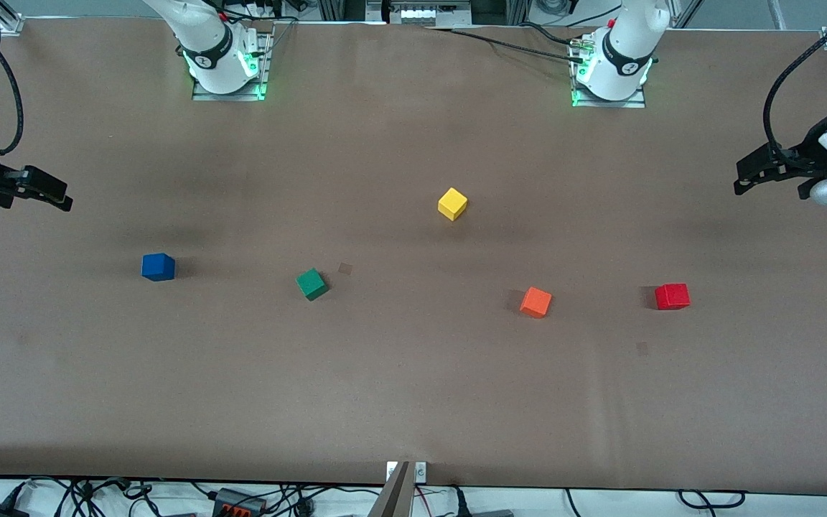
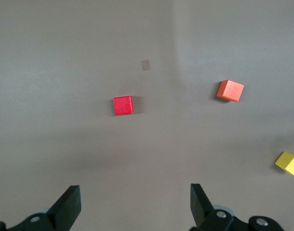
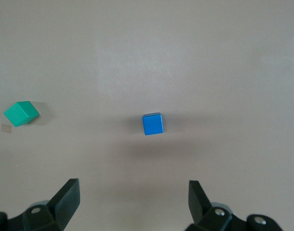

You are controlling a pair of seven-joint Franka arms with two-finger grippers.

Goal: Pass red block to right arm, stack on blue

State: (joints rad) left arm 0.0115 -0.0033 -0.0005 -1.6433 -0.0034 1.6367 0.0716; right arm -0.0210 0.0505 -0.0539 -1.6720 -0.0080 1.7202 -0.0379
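— Toward the left arm's end of the table sits the red block (image 1: 672, 296); which gripper is closer?
— The left gripper (image 2: 132, 202), fingers spread, empty, high up near it; the right gripper (image 3: 132, 199), also spread, waits up near the blue cube (image 1: 158, 266).

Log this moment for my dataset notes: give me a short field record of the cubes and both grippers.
red cube: on brown table, toward left arm's end, untouched
blue cube: toward right arm's end, nothing stacked on it
orange cube: beside the red one
green cube: between blue and orange
yellow cube: farthest from front camera
left gripper: fingers open, empty, raised
right gripper: fingers open, empty, raised
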